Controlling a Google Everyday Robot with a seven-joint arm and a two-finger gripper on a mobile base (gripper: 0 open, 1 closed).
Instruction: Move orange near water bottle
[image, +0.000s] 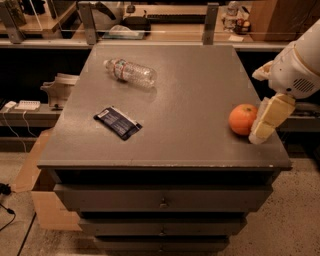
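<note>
Grey flat-topped bench (200, 85), seen from the front and above, with three drawer fronts (115, 197) stacked under its top. Three loose items on the top, one of each kind. One round bright orange fruit (243, 119) sat near the right edge, towards the front right corner. One small clear ribbed plastic water bottle (130, 72) with a white cap and a coloured label band lay on its side in the back left part, cap end pointing left. One flat dark blue snack packet (118, 122) lay flat in the front left part, set at an angle to the bench edges. Orange and bottle were well apart, on opposite sides of the top; the packet lay towards the left side, in front of the bottle and touching neither. One white robot arm (299, 65) entered from the right edge of the view, ending in one cream-coloured pincer (267, 120) that slanted down above the bench surface just right of the orange. The pincer was open. The orange rested on the bench. One brown cardboard box (42, 202) stood on the floor by the bench's lower left.
</note>
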